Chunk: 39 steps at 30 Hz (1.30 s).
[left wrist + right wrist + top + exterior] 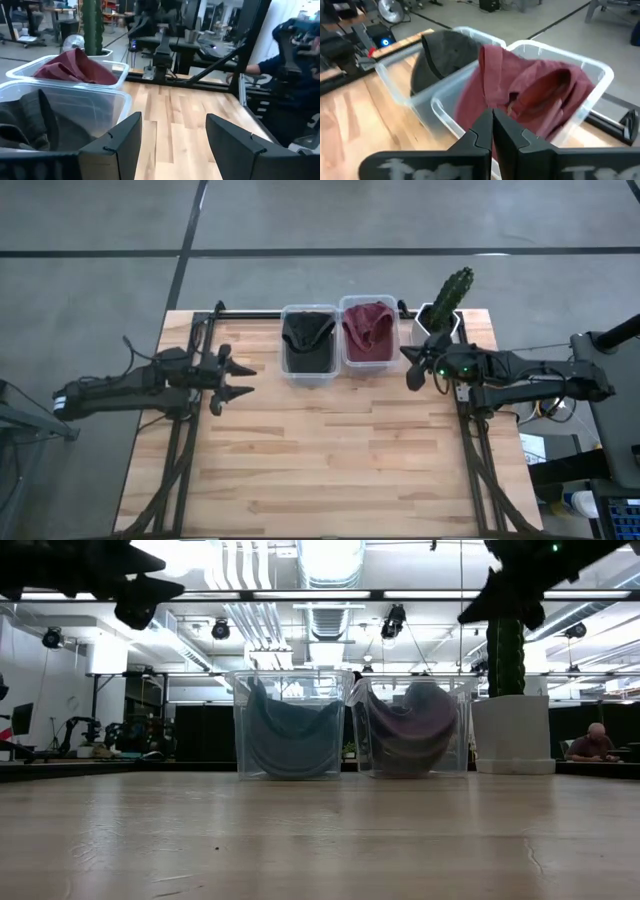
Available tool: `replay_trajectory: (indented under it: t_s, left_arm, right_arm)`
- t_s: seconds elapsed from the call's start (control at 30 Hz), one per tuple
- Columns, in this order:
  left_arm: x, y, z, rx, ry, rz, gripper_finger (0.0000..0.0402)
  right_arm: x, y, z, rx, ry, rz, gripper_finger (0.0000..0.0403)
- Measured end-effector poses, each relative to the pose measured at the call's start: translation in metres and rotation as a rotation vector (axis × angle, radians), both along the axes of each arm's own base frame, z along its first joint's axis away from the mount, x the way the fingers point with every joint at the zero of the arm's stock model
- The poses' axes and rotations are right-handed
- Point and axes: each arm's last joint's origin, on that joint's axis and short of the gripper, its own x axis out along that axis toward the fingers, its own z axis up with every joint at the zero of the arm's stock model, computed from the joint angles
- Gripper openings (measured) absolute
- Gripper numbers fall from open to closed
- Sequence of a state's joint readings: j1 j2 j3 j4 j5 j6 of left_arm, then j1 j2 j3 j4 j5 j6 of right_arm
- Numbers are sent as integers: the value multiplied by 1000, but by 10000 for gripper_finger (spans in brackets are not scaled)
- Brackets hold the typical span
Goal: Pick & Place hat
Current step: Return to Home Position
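Step in hand: homing. As I read it, sorting looks done and there's nothing left on the worktop (330,450) to pick.

- Task items: red caps (368,330) sit in the right clear bin (368,299), upper centre of the high view. They're heaped, and one edge rides above the rim in the right wrist view. The left clear bin (308,308) touches it side by side and holds a dark cap (308,342).
- Right claw (412,368): right of centre in the high view, just beside the red-cap bin on its right. Fingers pressed together, nothing between them. The wrist view looks past them straight onto the red heap.
- Left claw (243,380): left of centre in the high view, near the dark-cap bin but apart from it. Fingers part open, empty.
- In the low view both claws hang above the worktop, in the upper corners of the frame.

Next move, my call: pull each arm back toward its own side of the frame. No grasp needed.

Watch-outs:
- Cactus (452,290) in a white pot (437,315), upper right in the high view, sits just behind the right claw. This is the closest obstacle, so retract away from it, not sideways into it.
- Bin wall is close to the right claw. Brushing it could shift the bin.
- Left side: nothing in the path.
- A person (598,743) is seated far back at right in the low view, well clear of the worktop.
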State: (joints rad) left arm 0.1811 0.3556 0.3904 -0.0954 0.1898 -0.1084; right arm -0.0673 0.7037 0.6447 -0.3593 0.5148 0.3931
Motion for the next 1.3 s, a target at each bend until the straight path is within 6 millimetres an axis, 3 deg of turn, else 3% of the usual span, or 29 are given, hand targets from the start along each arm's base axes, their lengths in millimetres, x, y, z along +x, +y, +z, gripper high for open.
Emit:
replay_trajectory:
  t_s: [0.17, 0.3, 0.5, 0.67, 1.17, 1.3]
  left_arm:
    - [0, 0, -19, -30, -35, -1, 213]
    - [1, 0, -35, -30, -99, -2, 213]
    - [1, 0, -58, -31, -170, -3, 213]
    - [0, 0, -70, -55, -199, -4, 213]
    - [-2, 0, -70, -14, -214, -2, 213]
    - [-1, 0, -75, 9, -163, 8, 213]
  right_arm:
    - [-4, 0, -23, 17, 42, -4, 8]
    - [-5, 1, -39, 126, 20, -31, 9]
    - [-2, 7, -65, 208, 36, 153, 9]
    - [-7, 7, -86, 208, -36, 177, 9]
    - [-41, 12, -127, 155, -303, 299, 9]
    - [-45, 12, -123, 75, -329, 322, 9]
